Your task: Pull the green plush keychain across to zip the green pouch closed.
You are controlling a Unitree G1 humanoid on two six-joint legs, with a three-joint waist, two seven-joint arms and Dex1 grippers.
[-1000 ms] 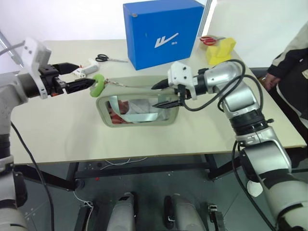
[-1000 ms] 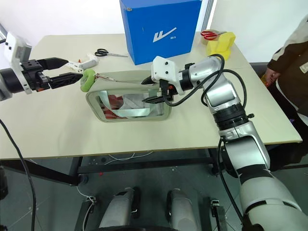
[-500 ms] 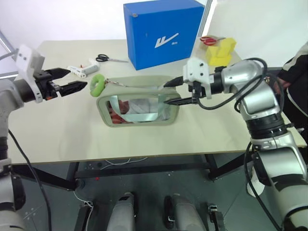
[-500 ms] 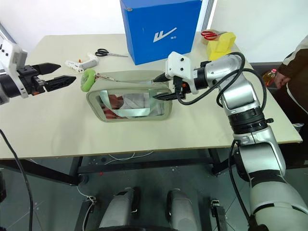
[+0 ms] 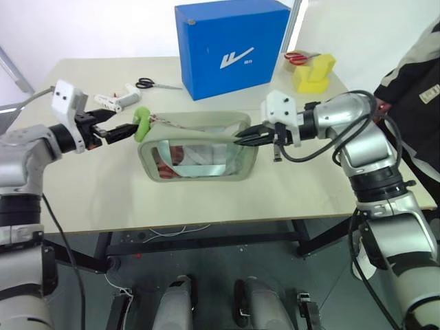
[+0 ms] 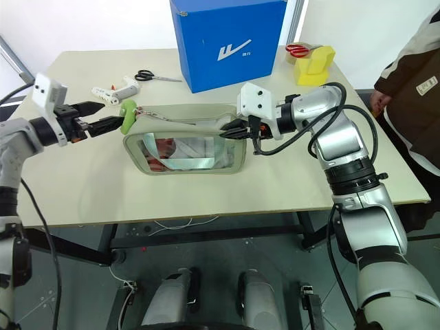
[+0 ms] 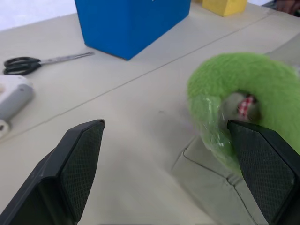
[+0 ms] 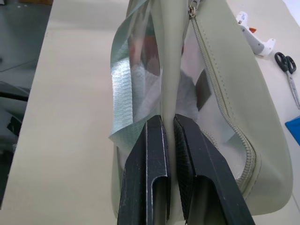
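Your left gripper (image 6: pixel 104 124), fingers wide apart, sits just beside the green plush keychain (image 6: pixel 128 115), which rests at the green pouch (image 6: pixel 185 148) end nearest it. Your right gripper (image 8: pixel 169 140) is pinched tight on the pouch's far end; the pouch lies long across the table (image 6: pixel 206 192)

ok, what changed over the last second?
Right gripper drew back to the pouch's right end, and its jaws closed on the green pouch edge there. Left gripper pulled away from the green plush keychain, then returned, jaws open around it. Pouch and keychain stayed put.

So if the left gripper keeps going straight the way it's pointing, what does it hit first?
Probably the green plush keychain: the open left gripper points straight at it, one finger already beside it.
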